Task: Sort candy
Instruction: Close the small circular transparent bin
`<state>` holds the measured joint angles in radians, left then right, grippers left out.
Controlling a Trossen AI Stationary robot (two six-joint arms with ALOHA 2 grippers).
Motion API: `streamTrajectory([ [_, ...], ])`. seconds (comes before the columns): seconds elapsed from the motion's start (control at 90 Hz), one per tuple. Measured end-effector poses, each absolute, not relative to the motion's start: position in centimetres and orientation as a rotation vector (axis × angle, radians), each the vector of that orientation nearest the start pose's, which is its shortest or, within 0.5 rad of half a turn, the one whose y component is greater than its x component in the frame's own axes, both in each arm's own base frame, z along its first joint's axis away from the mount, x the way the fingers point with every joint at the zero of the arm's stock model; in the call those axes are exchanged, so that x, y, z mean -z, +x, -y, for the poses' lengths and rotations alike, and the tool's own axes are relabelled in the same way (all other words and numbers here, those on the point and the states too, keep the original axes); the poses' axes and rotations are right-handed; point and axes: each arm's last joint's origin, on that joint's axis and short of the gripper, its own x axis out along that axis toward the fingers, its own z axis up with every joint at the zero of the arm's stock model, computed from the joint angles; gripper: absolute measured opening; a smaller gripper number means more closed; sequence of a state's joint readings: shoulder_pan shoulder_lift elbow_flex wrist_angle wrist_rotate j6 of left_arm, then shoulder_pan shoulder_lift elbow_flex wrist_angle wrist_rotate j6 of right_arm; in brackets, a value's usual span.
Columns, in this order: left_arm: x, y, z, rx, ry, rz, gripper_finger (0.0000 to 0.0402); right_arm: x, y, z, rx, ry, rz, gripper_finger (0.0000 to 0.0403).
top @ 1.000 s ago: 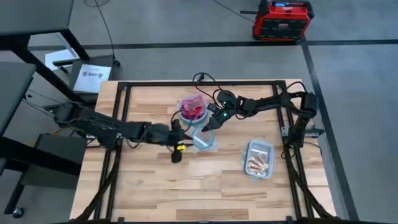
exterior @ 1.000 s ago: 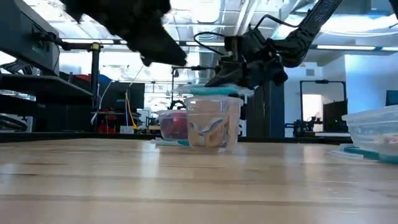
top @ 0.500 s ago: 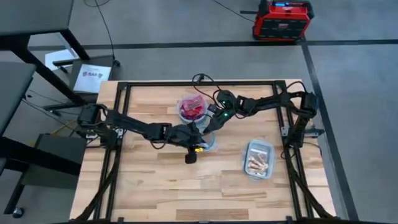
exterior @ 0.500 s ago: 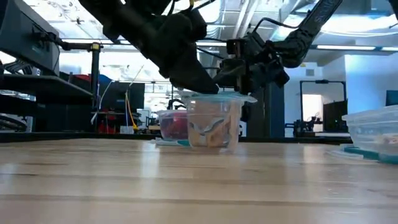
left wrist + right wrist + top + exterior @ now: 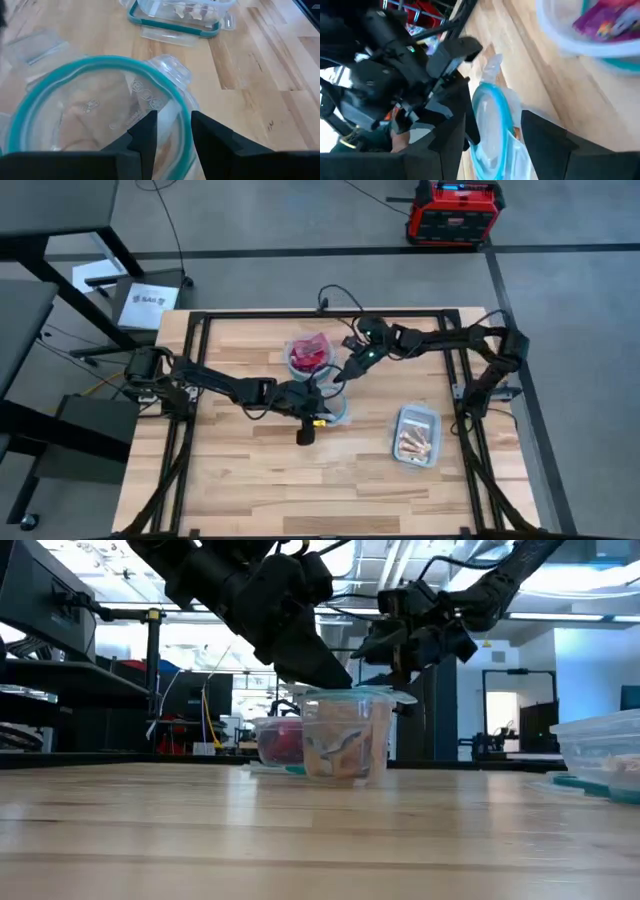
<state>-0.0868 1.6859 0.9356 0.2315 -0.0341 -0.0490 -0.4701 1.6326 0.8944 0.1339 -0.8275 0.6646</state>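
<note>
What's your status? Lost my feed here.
Left gripper at near bowl rim. Right gripper open, just above it. Candy in near bowl, far bowl, tub. Both arms crowd one bowl.

Bench (image 5: 240,470) showing pale wood planks, smooth, faintly glossy. Bowl (image 5: 95,107) looking clear glossy plastic, teal rim. Tub (image 5: 417,435) appearing clear plastic. Candy (image 5: 312,356) wrappers glinting shiny. Left end effector (image 5: 172,132) fingers showing matt black.

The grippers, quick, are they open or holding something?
Left gripper: open, its fingers astride the rim of the clear bowl, gripping nothing.
Right gripper: open and empty, raised just beyond that bowl.
</note>
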Motion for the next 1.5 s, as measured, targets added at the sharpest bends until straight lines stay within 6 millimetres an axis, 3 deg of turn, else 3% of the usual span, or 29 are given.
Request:
streamTrajectory([
  [0.133, -19.5, 35.3, 3.0, 0.039, -0.013, -0.517, 0.0107, -21.1, 28.8, 13.9, -0.113, 0.948, -0.573, 0.0178],
  [0.3, -20.3, 35.2, 3.0, 0.039, -0.014, -0.498, 0.0107, -23.3, 27.5, 13.5, -0.009, 0.736, -0.527, 0.0177],
  [0.467, -24.6, 35.2, 3.0, 0.043, -0.006, -0.453, 0.0107, -25.1, 27.1, 11.3, 0.085, 0.514, -0.517, 0.0177],
  [0.611, -26.9, 34.2, 3.1, 0.046, 0.011, -0.548, 0.0107, -25.4, 27.8, 8.0, 0.095, 0.386, -0.54, 0.0177],
  [0.722, -27.1, 32.2, 2.6, -0.047, 0.053, -0.648, 0.0107, -23.5, 27.8, 4.8, 0.093, 0.336, -0.571, 0.0177],
  [0.844, -25.3, 30.6, 1.0, -0.167, 0.079, -0.678, 0.0107, -20.1, 26.8, 1.3, 0.138, 0.315, -0.594, 0.0177],
  [0.933, -25.0, 30.4, -0.4, -0.159, 0.03, -0.632, 0.0107, -18.0, 25.7, -1.2, 0.161, 0.334, -0.583, 0.0177],
  [1.144, -24.9, 30.8, -2.7, -0.138, 0.02, -0.601, 0.0107, -15.8, 23.6, -7.5, 0.189, 0.267, -0.535, 0.0177],
  [1.278, -24.8, 31.8, -3.3, -0.027, -0.043, -0.523, 0.0107, -14.5, 23.6, -8.8, 0.32, 0.18, -0.493, 0.0177],
  [1.422, -21.9, 33.1, -3.3, -0.005, -0.07, -0.6, 0.0107, -12.6, 25.1, -9.1, 0.315, 0.228, -0.454, 0.0177],
  [1.5, -21.7, 33.7, -3.2, -0.003, -0.066, -0.591, 0.0107, -11.7, 25.7, -9.1, 0.296, 0.253, -0.428, 0.0177],
])
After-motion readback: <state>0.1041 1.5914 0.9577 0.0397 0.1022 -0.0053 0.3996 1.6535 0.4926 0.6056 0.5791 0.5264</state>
